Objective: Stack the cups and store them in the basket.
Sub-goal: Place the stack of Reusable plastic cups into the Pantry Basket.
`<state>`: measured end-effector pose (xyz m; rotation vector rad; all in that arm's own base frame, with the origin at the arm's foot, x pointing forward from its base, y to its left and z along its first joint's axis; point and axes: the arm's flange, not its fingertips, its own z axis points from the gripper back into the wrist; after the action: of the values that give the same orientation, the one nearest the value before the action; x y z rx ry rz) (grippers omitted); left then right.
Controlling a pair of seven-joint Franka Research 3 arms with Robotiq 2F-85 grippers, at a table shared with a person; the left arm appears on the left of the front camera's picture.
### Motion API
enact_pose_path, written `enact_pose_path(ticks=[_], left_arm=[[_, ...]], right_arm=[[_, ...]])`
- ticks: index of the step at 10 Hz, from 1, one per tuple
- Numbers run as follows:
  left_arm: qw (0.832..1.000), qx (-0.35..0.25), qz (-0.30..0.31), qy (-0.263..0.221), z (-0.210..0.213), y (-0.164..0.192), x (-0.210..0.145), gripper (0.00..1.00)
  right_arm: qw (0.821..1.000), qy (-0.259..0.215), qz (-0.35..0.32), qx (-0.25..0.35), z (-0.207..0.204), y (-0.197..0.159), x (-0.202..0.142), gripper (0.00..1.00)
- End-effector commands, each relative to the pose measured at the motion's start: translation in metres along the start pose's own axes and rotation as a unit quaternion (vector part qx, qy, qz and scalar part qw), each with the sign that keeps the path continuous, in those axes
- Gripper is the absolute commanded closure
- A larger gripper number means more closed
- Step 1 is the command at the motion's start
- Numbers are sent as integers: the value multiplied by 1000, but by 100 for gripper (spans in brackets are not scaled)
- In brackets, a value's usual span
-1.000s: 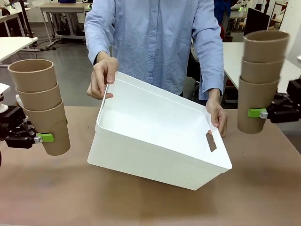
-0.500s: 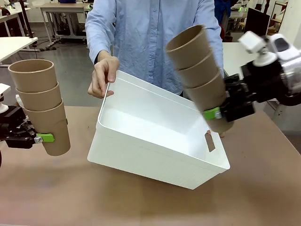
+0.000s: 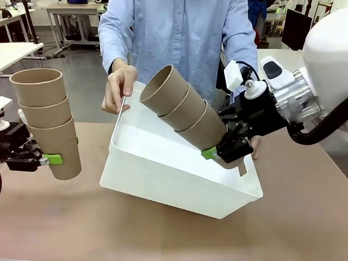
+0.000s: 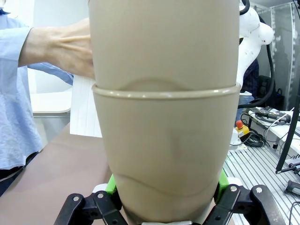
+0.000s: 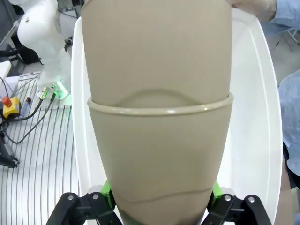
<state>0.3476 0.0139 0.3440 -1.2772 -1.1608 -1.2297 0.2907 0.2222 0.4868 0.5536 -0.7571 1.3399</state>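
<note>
Two grips, both closed on cups: clamps the right stack [image 3: 182, 111] in the right gripper [image 3: 218, 151] at frame centre, long axis slanting rims-first toward upper left over the tilted basket [image 3: 179, 187]; pinches the left stack [image 3: 46, 119] upright in the left gripper [image 3: 54, 160], far left, well apart.

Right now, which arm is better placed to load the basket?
Right. The right end effector holds a tilted cup stack over the basket, which a person holds tilted toward the robot. The left end effector holds its stack upright, away from the basket.
</note>
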Motion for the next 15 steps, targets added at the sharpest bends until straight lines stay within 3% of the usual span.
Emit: enact_pose_path(ticks=[1,7,12,15], left_arm=[[1000,-1,-4,-6,0,-1,3,15],[1000,-1,-4,-6,0,-1,3,15],[1000,-1,-4,-6,0,-1,3,15],[1000,-1,-4,-6,0,-1,3,15]], right_arm=[[1000,-13,-3,-4,15,-5,1,16],[995,88,-49,-8,-67,-36,1,16],[983,176,-36,26,-134,-26,-5,16],[982,181,-23,41,-149,-20,-10,16]])
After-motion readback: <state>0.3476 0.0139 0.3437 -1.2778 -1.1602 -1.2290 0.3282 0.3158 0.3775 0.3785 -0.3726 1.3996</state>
